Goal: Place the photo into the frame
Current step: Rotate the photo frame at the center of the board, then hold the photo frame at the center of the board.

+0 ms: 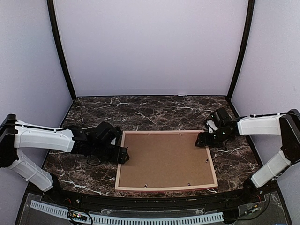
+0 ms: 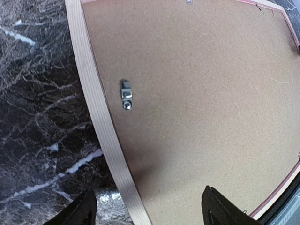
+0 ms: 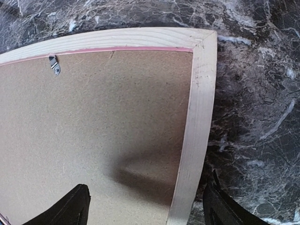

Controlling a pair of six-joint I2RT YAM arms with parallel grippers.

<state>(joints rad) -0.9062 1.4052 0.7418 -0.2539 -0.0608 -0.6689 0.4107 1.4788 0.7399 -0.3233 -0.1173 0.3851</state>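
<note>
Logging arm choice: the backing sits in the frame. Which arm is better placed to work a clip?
Left, probably. The left gripper, open, straddles the frame rail with a clip straight ahead. The right gripper sits near a corner, its nearest clip off to one side.

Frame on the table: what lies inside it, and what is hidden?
A brown backing board with small metal clips fills the frame. Anything beneath the board is covered.

The frame (image 1: 166, 189) lies flat on the tabletop (image 1: 154, 112), backing panel (image 1: 164, 157) filling it. Open marble lies behind and beside it. The left tool (image 1: 124, 155) and right tool (image 1: 202, 139), fingers spread, straddle its side edges. Three walls (image 1: 150, 47) close the space.
</note>
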